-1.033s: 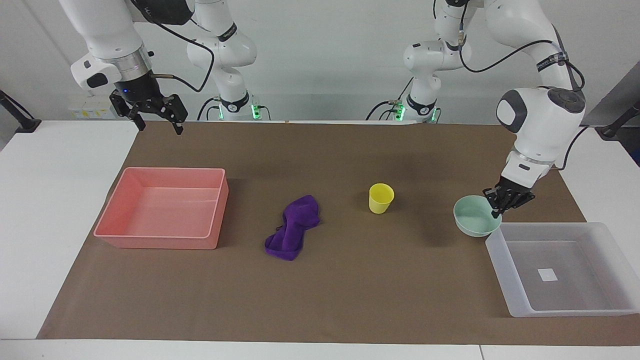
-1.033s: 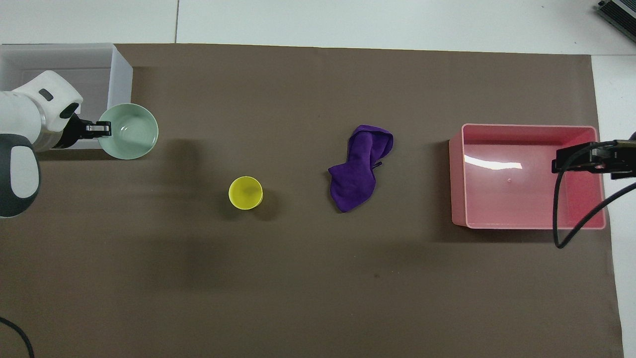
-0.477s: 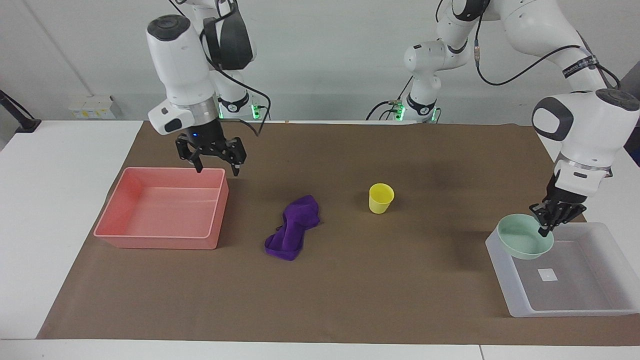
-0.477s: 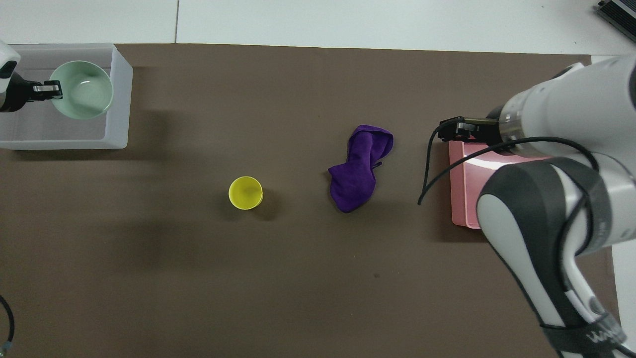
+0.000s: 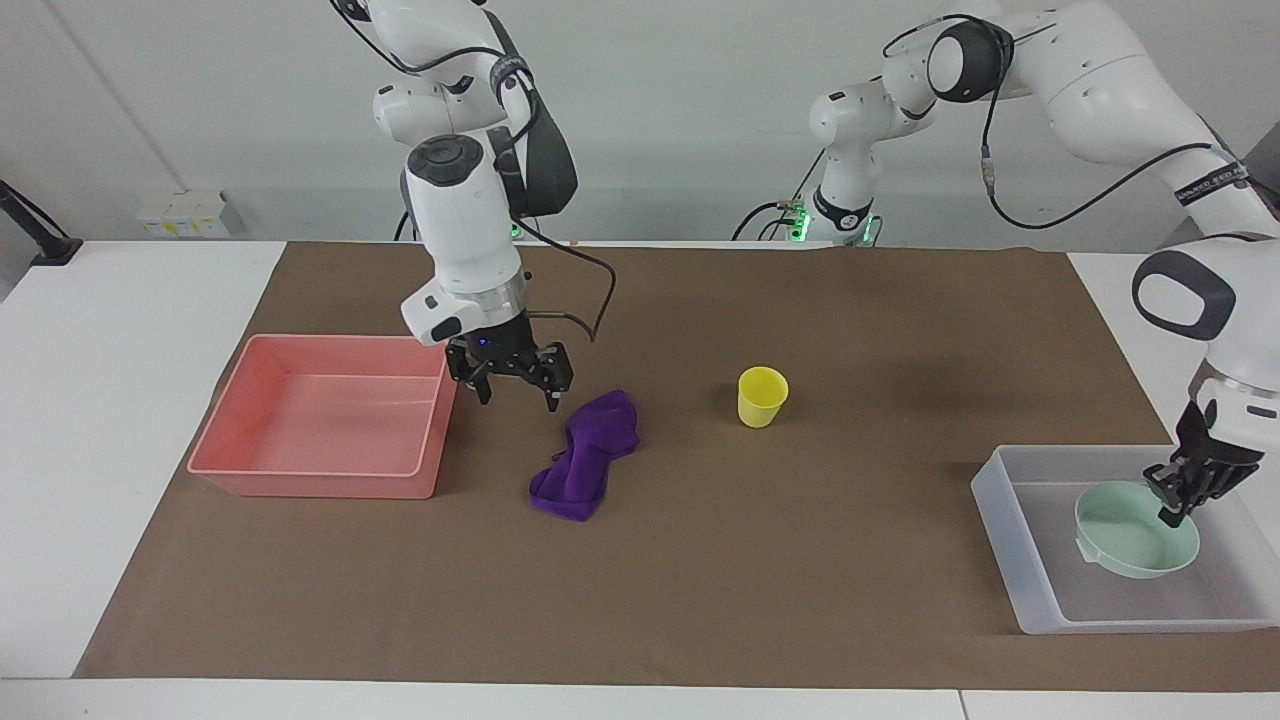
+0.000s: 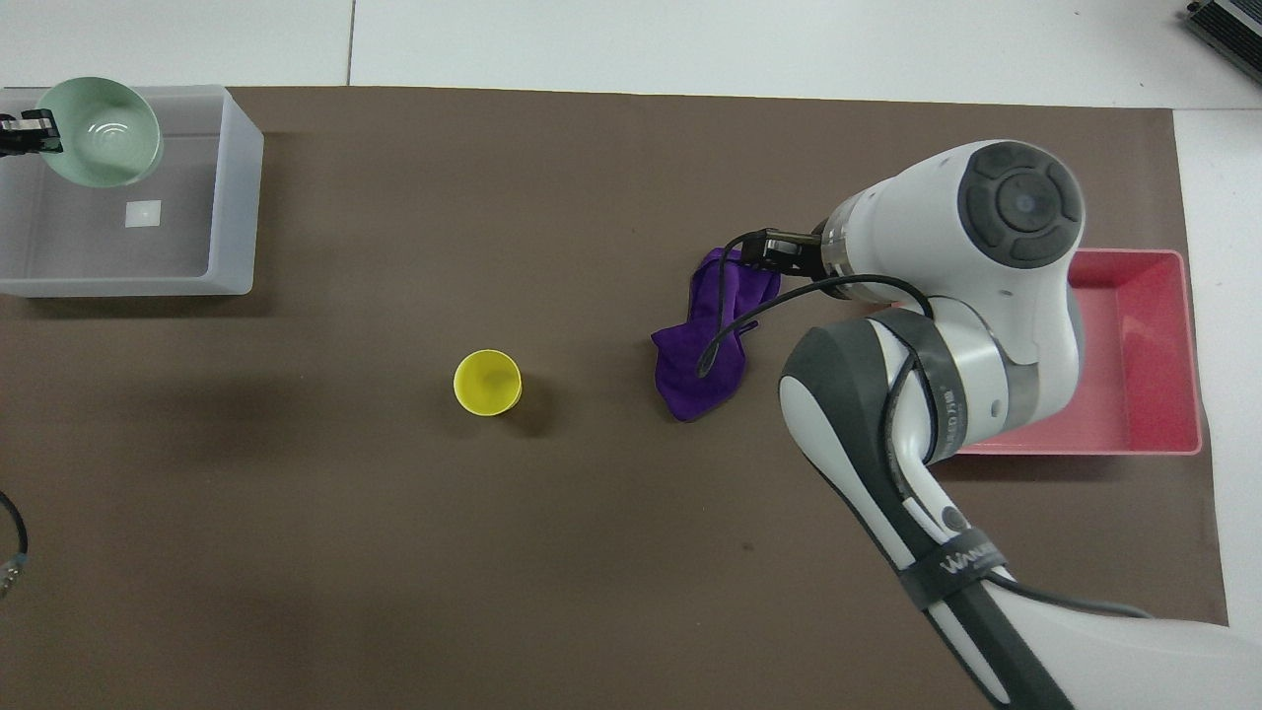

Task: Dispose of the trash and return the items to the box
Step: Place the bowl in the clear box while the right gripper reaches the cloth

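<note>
purple cloth [image 5: 583,456], yellow cup [image 5: 762,396], mint-green bowl [image 5: 1128,528], pink tray [image 5: 322,484]

1 cloth [image 5: 583,454], 1 cup [image 5: 762,396], 1 bowl [image 5: 1130,531], 1 tub [image 5: 1010,520], 1 tray [image 5: 262,405].

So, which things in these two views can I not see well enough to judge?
- Overhead view: the right arm covers much of the pink tray and part of the purple cloth.
- Overhead view: the picture's edge cuts off the left gripper, shut on the bowl's rim.
- Facing view: whether the bowl touches the floor of the box cannot be told from this angle.
</note>
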{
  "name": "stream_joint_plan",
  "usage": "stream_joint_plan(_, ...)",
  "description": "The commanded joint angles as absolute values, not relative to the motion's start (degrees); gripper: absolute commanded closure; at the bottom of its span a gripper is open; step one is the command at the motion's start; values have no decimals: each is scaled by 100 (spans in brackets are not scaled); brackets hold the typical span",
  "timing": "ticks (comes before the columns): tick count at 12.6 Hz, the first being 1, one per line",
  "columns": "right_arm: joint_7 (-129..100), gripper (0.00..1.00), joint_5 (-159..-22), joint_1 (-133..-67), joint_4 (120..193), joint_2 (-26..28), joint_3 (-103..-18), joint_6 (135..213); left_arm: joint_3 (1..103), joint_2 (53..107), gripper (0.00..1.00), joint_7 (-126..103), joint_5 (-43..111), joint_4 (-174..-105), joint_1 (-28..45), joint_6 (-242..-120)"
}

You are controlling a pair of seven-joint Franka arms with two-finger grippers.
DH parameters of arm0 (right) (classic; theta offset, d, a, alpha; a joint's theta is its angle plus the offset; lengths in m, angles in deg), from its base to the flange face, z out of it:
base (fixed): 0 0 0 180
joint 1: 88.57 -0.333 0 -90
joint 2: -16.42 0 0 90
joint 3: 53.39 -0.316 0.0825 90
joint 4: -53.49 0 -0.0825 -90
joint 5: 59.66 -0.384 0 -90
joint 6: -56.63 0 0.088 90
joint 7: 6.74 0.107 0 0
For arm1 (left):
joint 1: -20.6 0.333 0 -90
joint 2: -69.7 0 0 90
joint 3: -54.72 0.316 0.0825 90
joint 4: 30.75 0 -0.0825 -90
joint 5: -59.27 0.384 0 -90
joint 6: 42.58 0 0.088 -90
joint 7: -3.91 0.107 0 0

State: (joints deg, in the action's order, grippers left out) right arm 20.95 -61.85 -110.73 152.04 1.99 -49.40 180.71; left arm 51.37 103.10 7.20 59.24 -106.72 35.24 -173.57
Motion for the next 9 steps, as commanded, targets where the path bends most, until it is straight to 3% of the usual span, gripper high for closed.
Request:
stream_joint_plan(1,2200,0,-6273,-11221,15175,-142,-4918,18450,5137,10940,100,717,6111,-10099,3581,-17222)
stream_joint_plan(2,2209,0,-6256,-11291,15175,-256,-4918,18512,5164,11186,100,717,6198,-9697,3598,-17109)
stream_joint_plan(9,2543,0,-6212,-11607,15324,-810,-4918,19355,5138,11206,100,699,6033,-10026,3704,-16940)
